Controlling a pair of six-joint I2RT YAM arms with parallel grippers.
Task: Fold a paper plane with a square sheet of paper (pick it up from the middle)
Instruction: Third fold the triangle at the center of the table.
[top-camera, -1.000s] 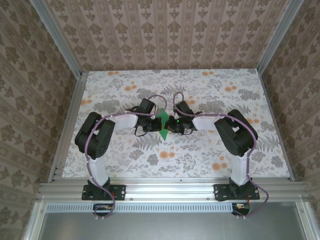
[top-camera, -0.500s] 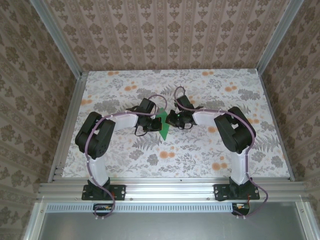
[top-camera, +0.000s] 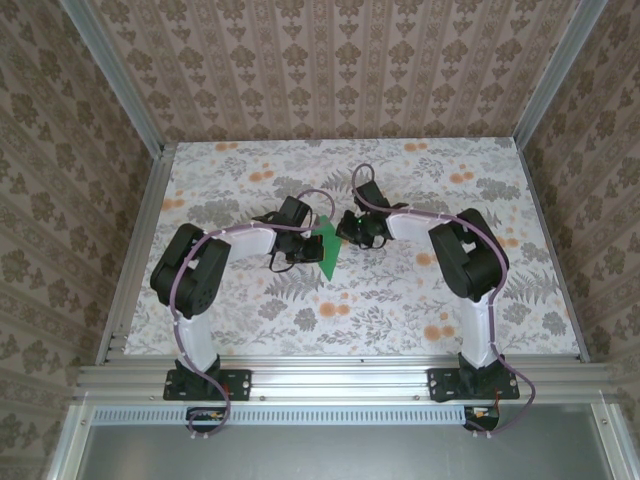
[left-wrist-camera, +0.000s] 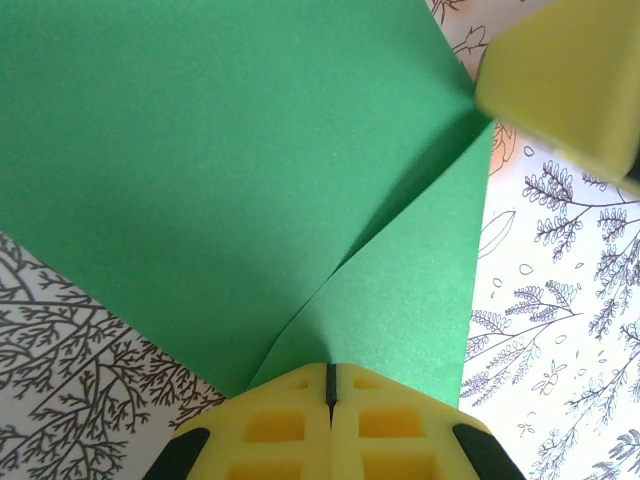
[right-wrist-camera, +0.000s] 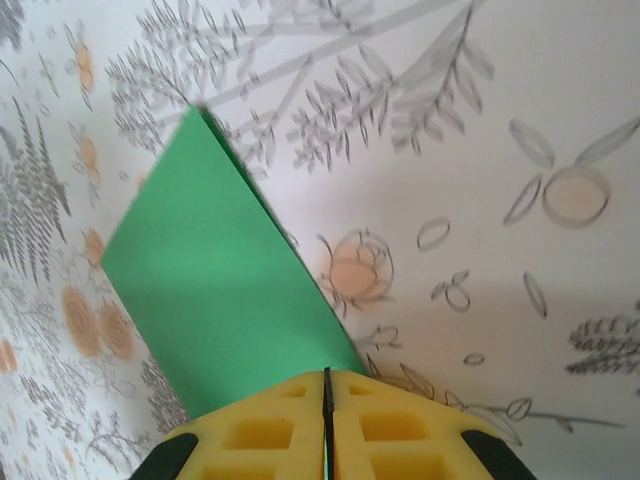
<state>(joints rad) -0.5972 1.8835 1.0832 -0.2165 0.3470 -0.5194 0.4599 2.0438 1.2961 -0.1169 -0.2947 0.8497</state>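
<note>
The green square sheet of paper (top-camera: 326, 248) lies between the two arms on the middle of the floral table, bent along a soft fold. My left gripper (top-camera: 313, 245) is shut on its left part; in the left wrist view the paper (left-wrist-camera: 230, 170) spreads out from the closed yellow fingers (left-wrist-camera: 285, 425), a flap curling over. My right gripper (top-camera: 342, 232) is slightly open by the paper's upper right edge; the right wrist view has the green sheet (right-wrist-camera: 215, 290) running out from beneath its jaws. The right gripper's yellow fingertip (left-wrist-camera: 570, 80) sits at the top right of the left wrist view.
The floral table (top-camera: 400, 300) lies below both grippers, ringed by aluminium rails (top-camera: 130, 270) and patterned walls. Purple cables loop over both forearms near the wrists.
The right gripper has moved up and away from me without the paper, and the sheet has kept nearly the same shape and place. The left gripper has barely moved.
</note>
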